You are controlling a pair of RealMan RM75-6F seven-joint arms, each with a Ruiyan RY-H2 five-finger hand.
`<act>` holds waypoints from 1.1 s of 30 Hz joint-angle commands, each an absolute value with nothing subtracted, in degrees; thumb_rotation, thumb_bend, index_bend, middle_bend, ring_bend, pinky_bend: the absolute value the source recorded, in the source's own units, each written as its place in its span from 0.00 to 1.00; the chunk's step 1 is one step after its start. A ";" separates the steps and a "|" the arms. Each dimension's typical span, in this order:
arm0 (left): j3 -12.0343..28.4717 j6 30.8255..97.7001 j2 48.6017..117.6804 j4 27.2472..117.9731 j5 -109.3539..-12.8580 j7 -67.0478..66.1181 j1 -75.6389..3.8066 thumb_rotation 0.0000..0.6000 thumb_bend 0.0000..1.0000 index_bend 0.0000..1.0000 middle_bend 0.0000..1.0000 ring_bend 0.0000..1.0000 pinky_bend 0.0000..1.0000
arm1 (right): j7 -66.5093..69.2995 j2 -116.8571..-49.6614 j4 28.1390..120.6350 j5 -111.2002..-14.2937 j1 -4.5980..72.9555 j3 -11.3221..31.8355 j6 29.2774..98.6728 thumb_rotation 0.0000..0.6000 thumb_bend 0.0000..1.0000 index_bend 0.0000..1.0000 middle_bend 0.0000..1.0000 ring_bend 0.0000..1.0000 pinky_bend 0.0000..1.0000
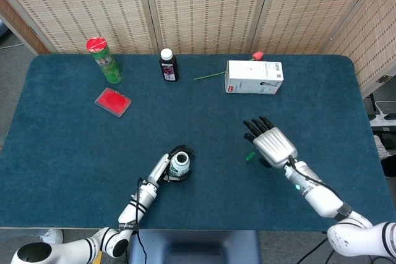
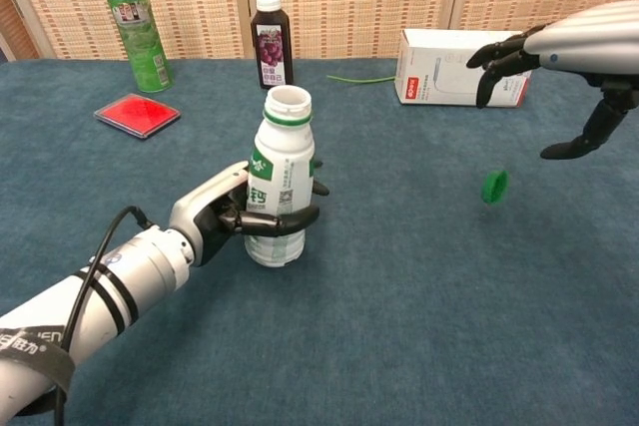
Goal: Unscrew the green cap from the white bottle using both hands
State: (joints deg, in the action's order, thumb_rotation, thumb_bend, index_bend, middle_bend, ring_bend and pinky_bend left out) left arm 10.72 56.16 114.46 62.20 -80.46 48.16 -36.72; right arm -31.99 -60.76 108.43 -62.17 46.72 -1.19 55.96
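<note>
The white bottle stands uncapped and leans slightly, its open mouth showing from above. My left hand grips it around the lower body. The green cap is free of both hands, on edge just above or on the blue cloth, right of centre. My right hand hovers above and right of the cap with its fingers spread and nothing in them.
At the back stand a green can, a dark juice bottle and a white box with a red flower behind it. A red flat case lies at the left.
</note>
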 commanded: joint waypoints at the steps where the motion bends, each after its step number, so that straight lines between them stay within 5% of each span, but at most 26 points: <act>1: 10.53 56.95 114.65 63.14 -80.82 48.59 -36.44 1.00 0.48 0.00 0.02 0.00 0.00 | -32.27 -62.47 107.26 -61.51 46.99 -0.47 55.06 1.00 0.18 0.25 0.00 0.00 0.00; 11: 11.39 59.20 113.66 64.81 -80.71 49.02 -35.65 1.00 0.34 0.00 0.00 0.00 0.00 | -30.83 -61.86 107.75 -60.83 46.15 1.24 55.18 1.00 0.18 0.00 0.00 0.00 0.00; 25: 9.70 56.38 111.96 65.77 -81.10 50.13 -36.49 1.00 0.27 0.00 0.00 0.00 0.00 | -26.84 -59.59 108.38 -64.31 44.53 2.27 54.63 1.00 0.18 0.00 0.00 0.00 0.00; 33: 9.77 61.09 110.07 67.89 -83.02 49.07 -35.28 1.00 0.28 0.00 0.00 0.00 0.00 | -22.77 -58.98 106.87 -63.40 44.89 4.50 52.74 1.00 0.18 0.00 0.00 0.00 0.00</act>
